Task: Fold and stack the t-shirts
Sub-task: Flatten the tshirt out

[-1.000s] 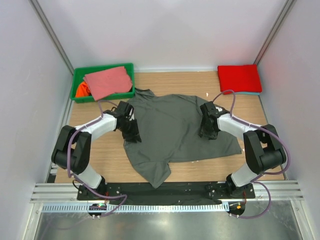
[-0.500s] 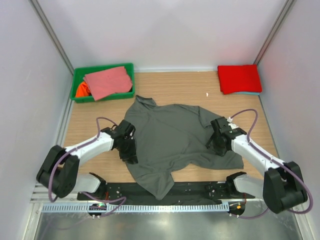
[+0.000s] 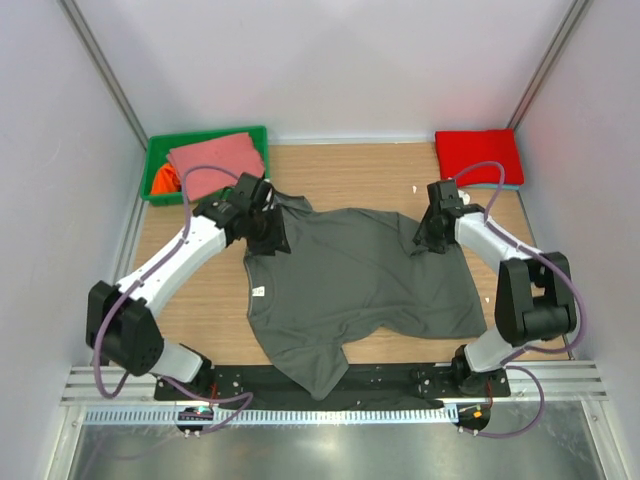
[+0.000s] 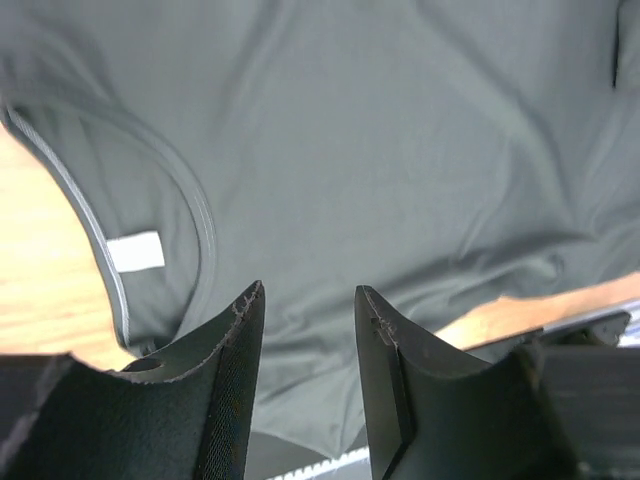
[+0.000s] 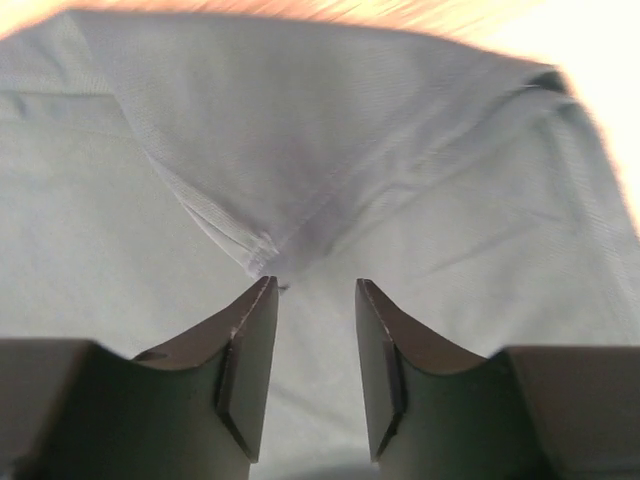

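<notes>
On the wooden tabletop the dark grey t-shirt lies spread but rumpled. I judge it light, limp and quick to bunch, so it is best pinched at the shoulder seams. My left hand and right hand hover over it, fingers apart and empty. Pale walls enclose three sides.

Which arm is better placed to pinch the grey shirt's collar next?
Left, probably: the left gripper hovers open near the neck label of the dark grey t-shirt; the right gripper is over its opposite edge.
</notes>
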Robot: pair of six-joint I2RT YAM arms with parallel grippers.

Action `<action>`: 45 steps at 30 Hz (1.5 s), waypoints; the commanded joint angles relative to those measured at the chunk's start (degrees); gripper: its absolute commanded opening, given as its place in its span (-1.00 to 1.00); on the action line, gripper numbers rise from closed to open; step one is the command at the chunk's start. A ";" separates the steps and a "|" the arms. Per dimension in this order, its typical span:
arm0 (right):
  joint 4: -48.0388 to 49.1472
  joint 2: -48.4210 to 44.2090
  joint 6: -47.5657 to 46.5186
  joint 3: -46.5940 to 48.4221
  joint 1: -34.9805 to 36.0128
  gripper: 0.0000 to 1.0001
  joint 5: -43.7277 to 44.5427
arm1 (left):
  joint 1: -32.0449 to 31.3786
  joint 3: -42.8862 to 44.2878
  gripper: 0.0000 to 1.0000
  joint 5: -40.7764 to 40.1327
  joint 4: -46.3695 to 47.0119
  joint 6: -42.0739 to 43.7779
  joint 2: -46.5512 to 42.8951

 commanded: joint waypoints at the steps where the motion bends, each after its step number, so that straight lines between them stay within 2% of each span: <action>1: 1.92 2.14 -3.13 3.36 1.26 -0.12 -3.81 | 0.74 3.49 -0.16 -0.42 -1.10 3.37 2.90; 7: 1.04 4.60 -7.70 3.54 2.06 0.02 -2.23 | 1.18 0.08 -0.20 5.10 1.98 1.62 6.42; 15: 3.85 9.26 -8.49 3.81 2.23 -0.02 -3.55 | 1.27 1.56 -0.21 7.75 2.34 1.61 10.64; 18: 4.82 9.71 -8.76 4.59 2.23 -0.14 -1.71 | 1.27 1.57 -0.22 7.93 2.25 1.61 10.99; 22: 2.10 9.79 -9.46 7.84 2.23 -0.62 3.37 | 1.27 0.87 -0.22 7.84 1.98 1.61 10.99; 24: 0.78 9.53 -9.64 9.77 2.15 -0.70 6.28 | 1.27 0.43 -0.22 7.41 1.98 1.52 10.73; 28: 1.04 11.10 -10.51 12.76 1.71 -0.72 15.15 | 1.27 -0.54 -0.24 7.14 2.16 1.09 10.64; 33: 7.62 16.46 -15.33 16.27 0.48 -0.75 24.91 | 1.27 -1.68 -0.26 7.22 2.51 1.08 11.08; 35: 10.43 18.13 -17.10 17.95 -0.93 -0.76 27.29 | 1.27 -2.03 -0.27 7.84 2.77 1.08 11.17; 37: 9.49 19.72 -17.46 21.37 -2.07 -0.77 25.29 | 1.27 -3.00 -0.28 8.37 3.21 0.91 10.99; 38: 5.82 19.64 -17.11 22.69 -2.86 -0.75 23.63 | 1.27 -3.26 -0.28 8.80 3.30 1.00 10.91; 39: 4.65 19.12 -16.85 23.57 -2.86 -0.68 17.78 | 1.27 -3.96 -0.28 8.90 3.39 1.00 10.90; 40: 3.51 16.67 -15.54 23.06 -2.69 -0.45 13.72 | 1.27 -4.32 -0.28 8.72 3.82 1.08 10.64; 42: 2.89 13.59 -14.30 20.17 -1.03 -0.24 7.82 | 1.27 -5.02 -0.28 8.81 4.35 1.08 10.73; 43: 3.67 10.79 -14.73 18.76 -0.06 -0.05 6.05 | 1.27 -5.46 -0.28 8.90 4.79 1.00 10.82; 45: 3.94 8.57 -16.66 14.73 2.22 0.05 2.19 | 1.27 -5.46 -0.28 9.68 5.23 1.08 11.78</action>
